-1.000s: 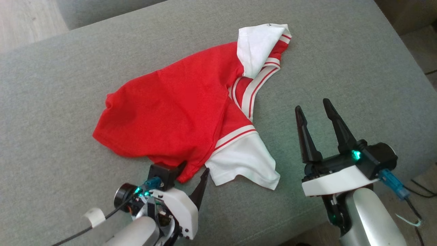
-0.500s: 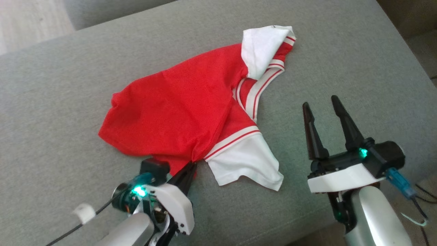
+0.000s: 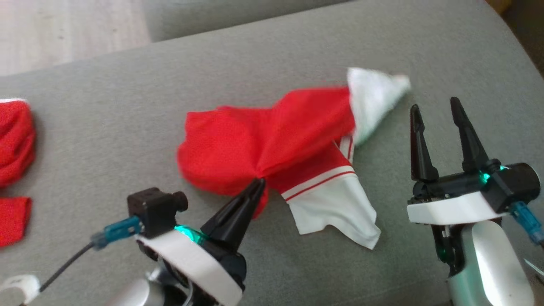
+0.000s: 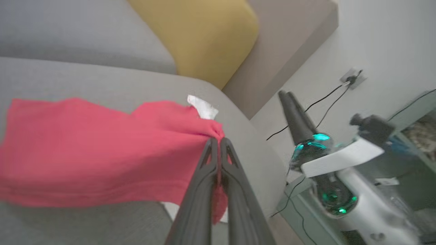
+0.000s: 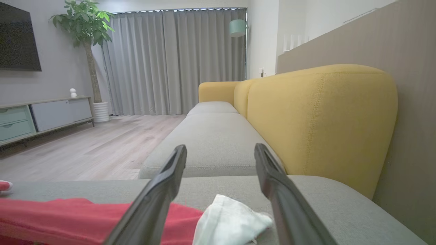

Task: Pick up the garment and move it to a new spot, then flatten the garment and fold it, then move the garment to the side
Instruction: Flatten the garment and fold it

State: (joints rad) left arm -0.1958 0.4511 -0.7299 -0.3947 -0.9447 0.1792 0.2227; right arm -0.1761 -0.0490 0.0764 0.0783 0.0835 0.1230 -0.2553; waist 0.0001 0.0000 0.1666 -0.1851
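Observation:
The garment (image 3: 263,140) is a red shirt with white sleeves and red-and-white striped trim, crumpled on the grey sofa seat (image 3: 106,123). My left gripper (image 3: 258,185) is shut on its near red edge, and the cloth gathers into folds at the fingertips. In the left wrist view the red fabric (image 4: 102,149) is pinched between the closed fingers (image 4: 218,143). My right gripper (image 3: 434,106) stands open to the right of the garment, beside the far white sleeve (image 3: 374,95). In the right wrist view its fingers (image 5: 167,177) frame that white sleeve (image 5: 231,221).
Other red cloth (image 3: 15,140) lies at the left edge of the seat. A yellow sofa back (image 5: 320,119) rises behind the seat. Wooden floor (image 3: 63,29) lies beyond the seat's far edge, and a cable runs to a wall socket (image 4: 352,80).
My left gripper has shut on the garment's near red edge and pulled it up, bunching the cloth. The head camera has turned, bringing other red cloth into view at the left.

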